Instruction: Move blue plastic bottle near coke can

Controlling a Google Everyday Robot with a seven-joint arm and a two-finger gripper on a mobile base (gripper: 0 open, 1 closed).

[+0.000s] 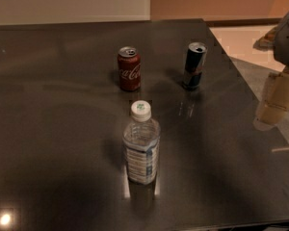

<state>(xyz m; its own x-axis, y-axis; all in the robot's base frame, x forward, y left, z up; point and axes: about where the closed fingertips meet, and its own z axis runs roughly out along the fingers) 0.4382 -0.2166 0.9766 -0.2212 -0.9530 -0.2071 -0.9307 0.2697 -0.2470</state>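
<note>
Where the dark, glossy tabletop (pixel 48 129) comes closest to the onlooker, the blue plastic bottle (pixel 141 146) stands upright on it, a little right of the middle of the view. Its white cap (pixel 140 110) is screwed on, and a blue-and-white label wraps the lower part of its clear body. A faint reflection of the bottle shows on the surface at its base.

Farther back and slightly to the left, the coke can (pixel 129 69) stands upright with its silver top showing. Bottle and can do not touch; a stretch of bare tabletop lies between them.

Right of the coke can, at about the same depth, a taller, slimmer dark can (pixel 194 65) stands upright near the tabletop's right edge. The three containers mark the corners of a triangle.

At the right border of the view, past the tabletop's edge, the gripper (pixel 275 100) appears as a pale, indistinct shape, well apart from the bottle. It is open.

A small bright glint (pixel 5 219) lies on the tabletop at the lower left corner.
</note>
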